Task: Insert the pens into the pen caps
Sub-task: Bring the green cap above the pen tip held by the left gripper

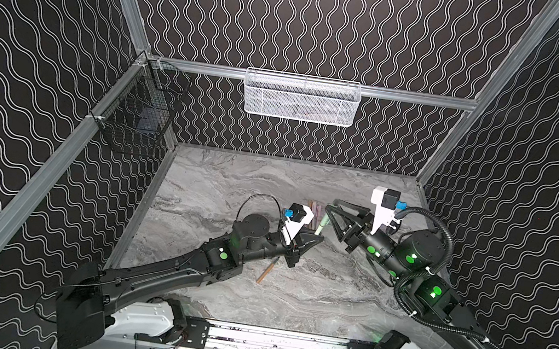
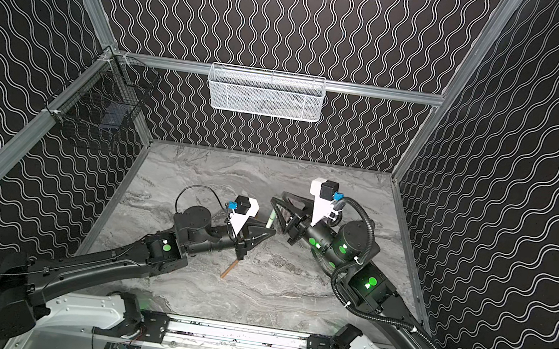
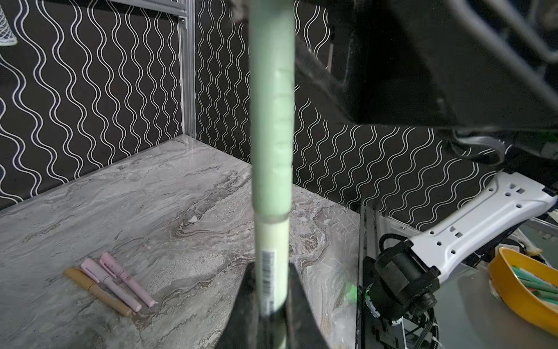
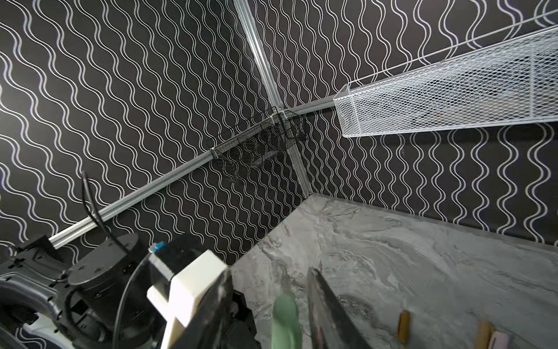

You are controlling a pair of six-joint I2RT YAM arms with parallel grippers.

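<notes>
The left pincer is clamped tight on the lower barrel of a pale green pen, holding it off the worktop near the middle, with the free end angled up toward the other arm. A slightly darker green cap sits over that free end, its rim meeting the barrel just above the barcode label.

The right pincer straddles the capped end. From its own wrist view, the cap stands between the two fingers with a sliver of daylight on either side. So the jaws are partly parted and have hold of nothing.

Further back on the worktop three capped pens lie side by side, touching: a tan one and two pink ones. In both top views another tan pen lies loose on the marble just beside the left arm's wrist, its upper end tucked under the pincer body. I cannot tell whether it wears a cap.
</notes>
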